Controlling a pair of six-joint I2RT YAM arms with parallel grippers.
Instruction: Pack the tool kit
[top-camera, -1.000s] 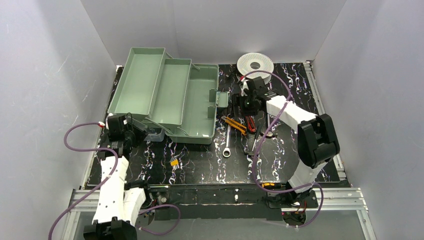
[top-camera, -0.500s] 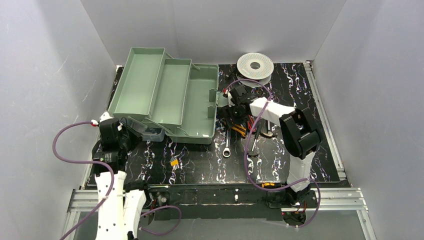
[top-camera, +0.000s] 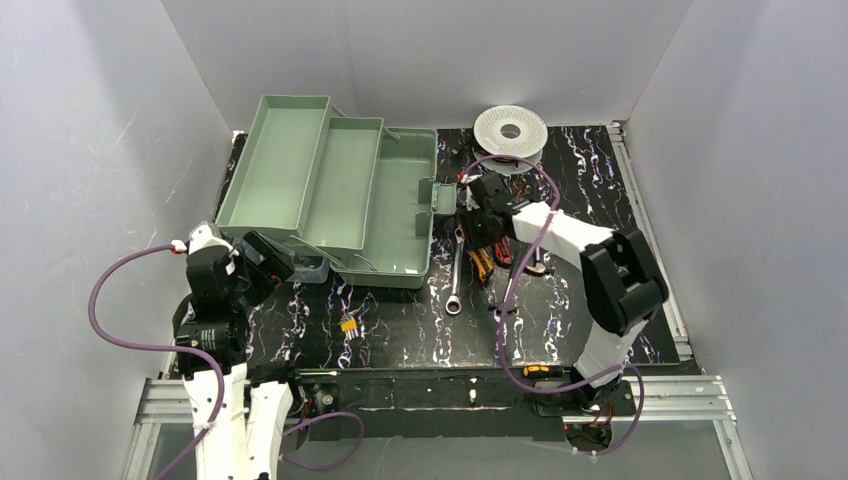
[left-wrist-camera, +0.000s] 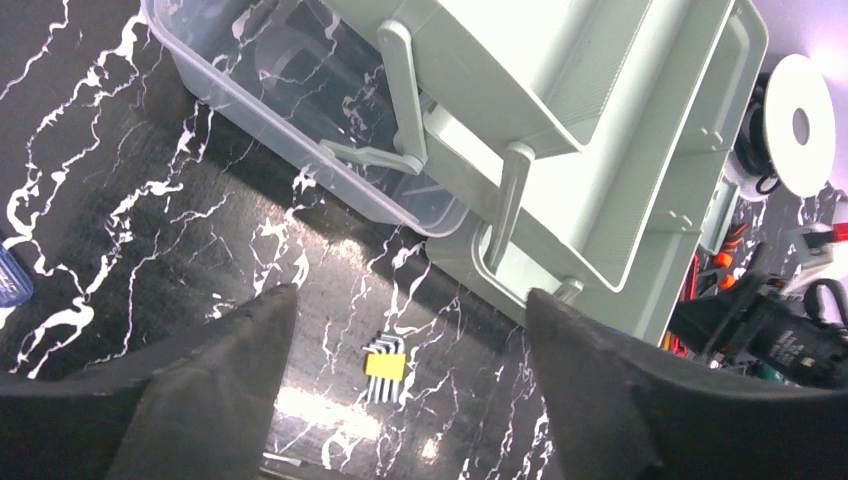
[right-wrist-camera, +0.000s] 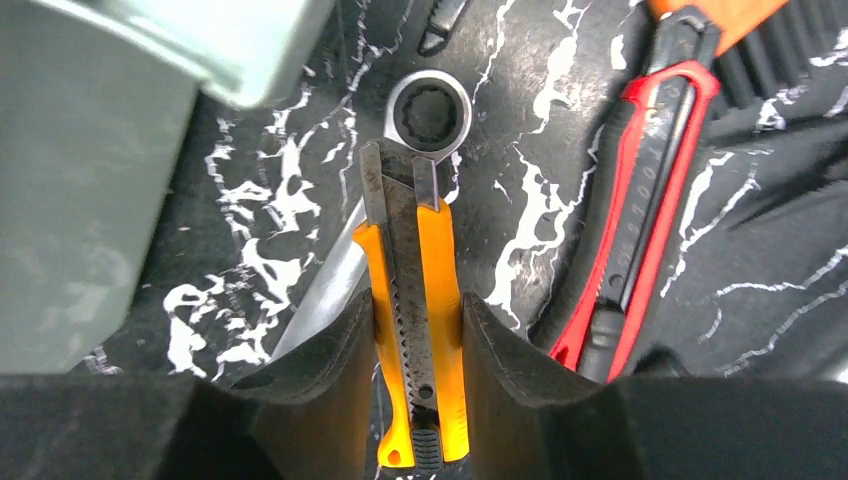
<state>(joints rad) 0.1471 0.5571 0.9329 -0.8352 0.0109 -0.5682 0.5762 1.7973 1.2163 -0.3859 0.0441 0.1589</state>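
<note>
The knife (right-wrist-camera: 415, 250), lying across the wrench (right-wrist-camera: 395, 115) just right of the toolbox (top-camera: 395, 215), is pinched in the right gripper (right-wrist-camera: 417, 300) and wants a straight, level lift; the left gripper (left-wrist-camera: 410, 295) gapes empty.

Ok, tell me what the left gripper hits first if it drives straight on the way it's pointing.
Most likely the near end of the toolbox, ahead of the open left gripper in its wrist view. The hex key set lies lower, on the table; depth is hard to judge.
</note>
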